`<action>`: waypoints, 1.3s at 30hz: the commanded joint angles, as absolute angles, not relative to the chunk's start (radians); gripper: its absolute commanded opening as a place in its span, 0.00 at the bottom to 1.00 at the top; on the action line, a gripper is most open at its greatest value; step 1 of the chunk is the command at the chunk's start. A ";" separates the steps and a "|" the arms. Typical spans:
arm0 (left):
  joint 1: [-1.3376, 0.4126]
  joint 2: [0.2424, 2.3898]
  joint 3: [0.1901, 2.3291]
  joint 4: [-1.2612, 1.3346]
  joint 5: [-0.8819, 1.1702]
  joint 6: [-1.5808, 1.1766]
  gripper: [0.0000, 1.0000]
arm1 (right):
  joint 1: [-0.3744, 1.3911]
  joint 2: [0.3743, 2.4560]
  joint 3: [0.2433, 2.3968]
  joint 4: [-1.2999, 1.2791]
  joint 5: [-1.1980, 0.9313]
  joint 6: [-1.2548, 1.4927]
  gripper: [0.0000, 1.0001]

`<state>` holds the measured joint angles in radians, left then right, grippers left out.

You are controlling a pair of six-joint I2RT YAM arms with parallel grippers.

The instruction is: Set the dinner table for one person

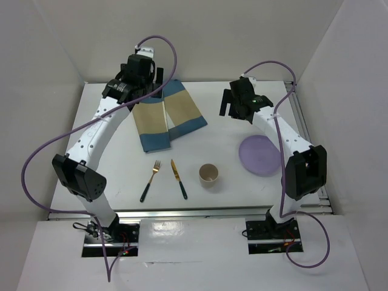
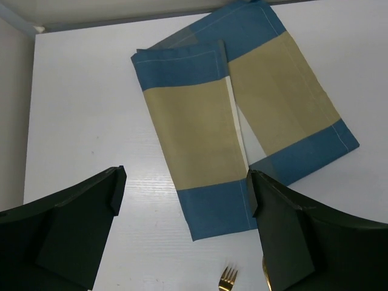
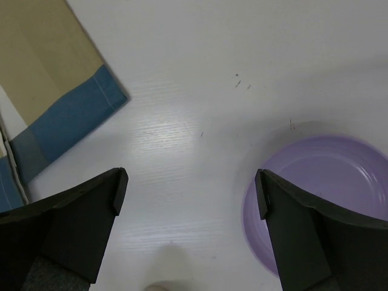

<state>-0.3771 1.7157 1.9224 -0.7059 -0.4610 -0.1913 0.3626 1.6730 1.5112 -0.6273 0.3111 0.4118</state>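
Observation:
The white dinner table (image 1: pixel 109 173) holds a folded blue-and-tan placemat (image 1: pixel 167 118) at the back middle, also in the left wrist view (image 2: pixel 206 133). A gold fork (image 1: pixel 151 180) and gold knife (image 1: pixel 178 179), both dark-handled, lie near the front. A tan cup (image 1: pixel 208 175) stands right of them. A purple plate (image 1: pixel 260 155) lies at the right, also in the right wrist view (image 3: pixel 327 200). My left gripper (image 1: pixel 140 68) is open and empty above the placemat's far left corner (image 2: pixel 185 194). My right gripper (image 1: pixel 233 104) is open and empty above bare table between placemat and plate (image 3: pixel 189 194).
Metal rails (image 1: pixel 309 130) run along the table's right and front edges. White walls enclose the back and sides. The fork's tines (image 2: pixel 227 279) show at the bottom of the left wrist view.

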 commanded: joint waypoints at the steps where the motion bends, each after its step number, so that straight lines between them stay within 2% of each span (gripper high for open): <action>1: -0.380 1.730 1.965 -0.765 -0.403 -0.215 1.00 | 0.356 1.669 1.571 -0.701 0.339 0.456 1.00; 7: -0.402 1.776 1.893 -0.785 -0.348 -0.196 1.00 | 0.356 1.651 1.514 -0.667 0.301 0.443 1.00; 11: -0.488 1.833 1.795 -0.807 -0.484 -0.180 1.00 | 0.356 1.603 1.450 -0.595 0.247 0.420 1.00; 16: -0.566 1.953 1.769 -0.824 -0.508 -0.208 0.78 | 0.356 1.516 1.332 -0.486 0.151 0.397 1.00; 21: -0.566 2.078 1.778 -0.838 -0.534 -0.233 0.69 | 0.347 1.486 1.296 -0.480 0.118 0.397 1.00; 23: -0.566 2.097 1.769 -0.824 -0.534 -0.244 0.69 | 0.347 1.499 1.287 -0.491 0.118 0.397 1.00; 27: -0.566 2.143 1.759 -0.833 -0.534 -0.259 0.79 | 0.347 1.499 1.287 -0.500 0.118 0.407 1.00; 31: -0.566 2.128 1.695 -0.790 -0.467 -0.259 0.80 | 0.347 1.499 1.276 -0.491 0.109 0.407 1.00; 34: -0.566 2.106 1.663 -0.769 -0.430 -0.259 0.85 | 0.347 1.499 1.276 -0.491 0.109 0.407 1.00; 37: -0.575 2.118 1.663 -0.769 -0.439 -0.273 0.85 | 0.347 1.508 1.276 -0.491 0.109 0.407 1.00; 39: -0.575 2.132 1.652 -0.779 -0.451 -0.285 0.82 | 0.347 1.508 1.276 -0.491 0.109 0.416 1.00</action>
<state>-0.5674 2.1284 1.6604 -0.7887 -0.4511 -0.2516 0.3542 1.5223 1.2819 -0.5259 0.1150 0.4072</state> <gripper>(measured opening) 0.823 1.000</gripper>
